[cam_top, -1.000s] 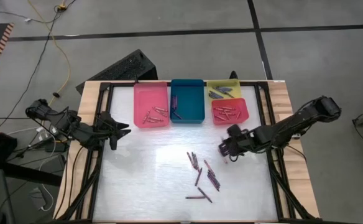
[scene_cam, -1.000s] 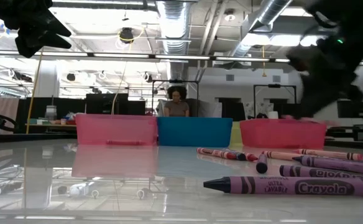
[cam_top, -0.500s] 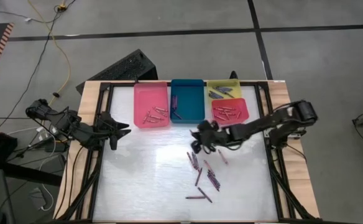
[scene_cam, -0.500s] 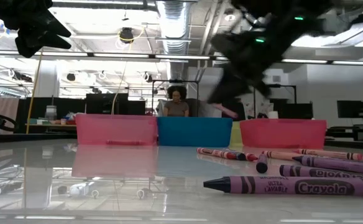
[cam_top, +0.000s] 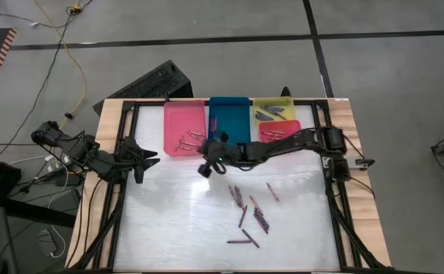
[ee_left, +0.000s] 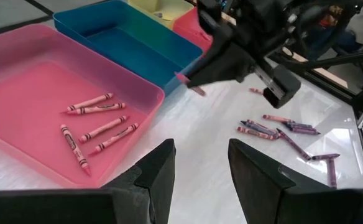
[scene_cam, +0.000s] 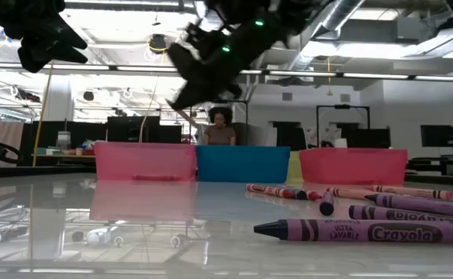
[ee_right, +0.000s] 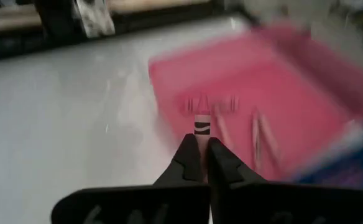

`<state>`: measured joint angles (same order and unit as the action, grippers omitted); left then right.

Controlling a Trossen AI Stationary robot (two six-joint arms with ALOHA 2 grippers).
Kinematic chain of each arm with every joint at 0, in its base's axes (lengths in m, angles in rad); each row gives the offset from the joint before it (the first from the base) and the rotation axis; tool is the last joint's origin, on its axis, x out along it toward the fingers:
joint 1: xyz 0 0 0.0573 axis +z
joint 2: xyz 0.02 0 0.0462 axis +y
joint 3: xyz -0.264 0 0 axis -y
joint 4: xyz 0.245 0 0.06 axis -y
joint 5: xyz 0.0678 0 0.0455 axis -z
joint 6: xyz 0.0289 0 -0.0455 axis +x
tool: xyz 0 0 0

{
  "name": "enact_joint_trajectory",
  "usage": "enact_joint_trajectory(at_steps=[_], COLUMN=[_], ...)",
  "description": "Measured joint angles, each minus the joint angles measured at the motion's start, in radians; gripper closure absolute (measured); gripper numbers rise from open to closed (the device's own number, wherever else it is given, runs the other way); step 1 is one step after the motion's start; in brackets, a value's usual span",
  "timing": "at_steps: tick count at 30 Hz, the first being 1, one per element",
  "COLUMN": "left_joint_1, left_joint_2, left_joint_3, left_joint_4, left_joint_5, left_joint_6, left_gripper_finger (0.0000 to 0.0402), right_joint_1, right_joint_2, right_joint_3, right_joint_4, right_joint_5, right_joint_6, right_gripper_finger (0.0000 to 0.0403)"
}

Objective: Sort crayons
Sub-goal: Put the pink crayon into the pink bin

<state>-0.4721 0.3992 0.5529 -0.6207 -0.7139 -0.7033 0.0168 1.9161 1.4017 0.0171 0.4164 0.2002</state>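
My right gripper point(ee_right: 200, 151) pinches a pink crayon point(ee_right: 202, 124) above the table, just beside the pink tray's point(cam_top: 185, 113) near corner. My left gripper point(cam_top: 147, 157) waits with fingers apart beside that tray. Loose crayons point(cam_top: 246, 211) lie well away from it.

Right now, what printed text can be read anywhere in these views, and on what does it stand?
"Crayola": wrapper of the nearest purple crayon, low view.
"Crayola", partly cut off: purple crayon behind it.
Small print beside the brand on the nearest crayon: too blurred to read surely.
Wrappers on the pink tray's crayons: too small.
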Motion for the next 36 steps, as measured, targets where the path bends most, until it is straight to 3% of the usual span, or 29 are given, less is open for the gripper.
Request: enact_joint_trajectory(at_steps=[8,17,28,36], left_joint_1=[0.0,0.0,0.0,0.0], left_joint_2=[0.0,0.0,0.0,0.0], left_joint_3=[0.0,0.0,0.0,0.0], left_joint_4=[-0.004,-0.023,-0.026,-0.049], left_joint_5=[0.0,0.011,0.019,0.036], left_joint_6=[0.0,-0.013,-0.013,-0.016], left_gripper_finger=[0.0262,0.0262,0.0262,0.0262], right_joint_1=[-0.071,-0.136,-0.167,-0.138], right_joint_2=[0.162,0.297,0.289,0.224], right_joint_3=[0.206,0.267,0.267,0.275], right_joint_4=[0.049,0.045,0.031,-0.066], right_joint_5=[-0.05,-0.052,-0.06,-0.245], right_joint_6=[-0.148,-0.069,-0.017,-0.021], right_gripper_finger=[0.04,0.0391,0.0322,0.0301])
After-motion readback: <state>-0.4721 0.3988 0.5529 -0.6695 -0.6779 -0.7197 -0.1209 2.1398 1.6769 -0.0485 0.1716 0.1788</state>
